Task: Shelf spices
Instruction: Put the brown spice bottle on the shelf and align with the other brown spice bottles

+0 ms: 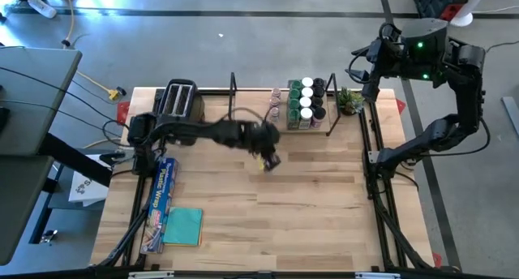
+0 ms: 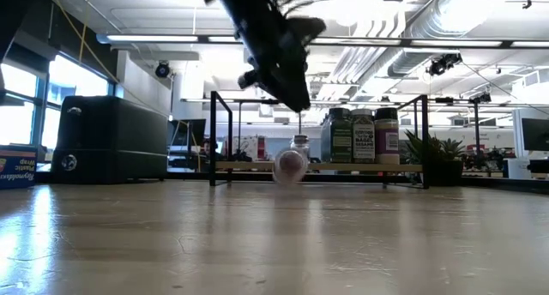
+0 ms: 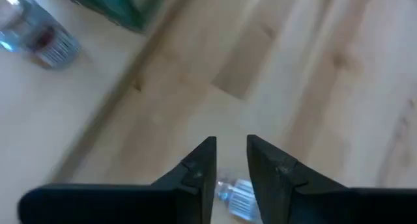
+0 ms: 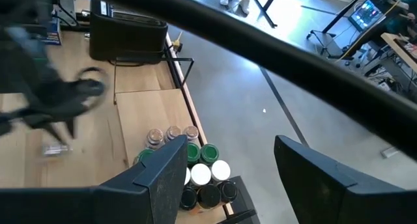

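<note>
Clear glass jar [image 2: 290, 165] lies on its side on the table [image 1: 308, 206], in front of the shelf [image 1: 243, 117]. My left gripper [image 3: 230, 160] hovers above it, jaws nearly together, apparently gripping nothing. Most spices [image 1: 306, 103] are shelved. The right gripper [image 4: 228, 178] waits open, raised beyond the shelf's right end.

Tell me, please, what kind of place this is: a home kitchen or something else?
Probably a lab or workshop, not a home kitchen. The ceiling shows bare ducts and strip lights, the floor is grey concrete with cables, and the kitchen things, a toaster and spice jars, sit on a wooden table between two robot arms.
</note>
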Action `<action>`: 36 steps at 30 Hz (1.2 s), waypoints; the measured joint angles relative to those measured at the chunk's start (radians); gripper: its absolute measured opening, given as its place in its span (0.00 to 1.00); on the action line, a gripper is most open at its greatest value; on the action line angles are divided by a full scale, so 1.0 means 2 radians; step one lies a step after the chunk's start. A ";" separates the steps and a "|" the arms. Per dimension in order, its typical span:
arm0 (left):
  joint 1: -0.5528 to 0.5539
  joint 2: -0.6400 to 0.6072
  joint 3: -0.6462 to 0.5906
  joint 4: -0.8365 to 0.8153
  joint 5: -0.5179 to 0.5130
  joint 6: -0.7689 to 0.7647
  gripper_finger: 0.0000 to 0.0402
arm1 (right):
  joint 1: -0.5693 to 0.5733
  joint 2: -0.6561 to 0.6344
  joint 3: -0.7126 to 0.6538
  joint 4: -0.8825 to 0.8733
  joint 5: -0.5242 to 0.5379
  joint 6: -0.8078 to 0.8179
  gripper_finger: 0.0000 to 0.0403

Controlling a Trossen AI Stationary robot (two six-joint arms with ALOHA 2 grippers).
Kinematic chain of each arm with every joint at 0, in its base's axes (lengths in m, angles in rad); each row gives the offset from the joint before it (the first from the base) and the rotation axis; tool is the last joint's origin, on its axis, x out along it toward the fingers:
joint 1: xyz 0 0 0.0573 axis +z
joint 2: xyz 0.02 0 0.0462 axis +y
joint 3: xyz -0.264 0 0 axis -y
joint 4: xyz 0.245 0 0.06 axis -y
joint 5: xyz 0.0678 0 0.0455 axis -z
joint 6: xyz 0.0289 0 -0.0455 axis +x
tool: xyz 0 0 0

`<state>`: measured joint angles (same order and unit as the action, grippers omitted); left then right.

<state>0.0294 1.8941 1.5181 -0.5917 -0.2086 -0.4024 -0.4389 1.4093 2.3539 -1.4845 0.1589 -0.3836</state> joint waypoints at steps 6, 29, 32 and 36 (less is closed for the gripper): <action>0.069 0.010 0.000 0.049 0.029 0.034 0.11 | 0.000 0.002 0.000 0.000 0.000 0.001 0.56; 0.050 0.048 0.000 0.023 0.057 -0.372 0.70 | 0.000 0.002 0.000 0.008 0.000 -0.001 0.56; 0.054 0.070 0.000 0.032 0.080 -0.383 0.74 | 0.000 0.002 0.000 0.008 0.000 0.000 0.56; 0.061 0.086 0.000 0.018 0.081 -0.408 0.74 | 0.000 0.002 0.000 0.007 -0.001 0.004 0.56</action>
<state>0.1522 2.0657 1.5177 -0.5560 -0.0475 -1.2192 -0.4385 1.4136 2.3535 -1.4702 0.1566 -0.3761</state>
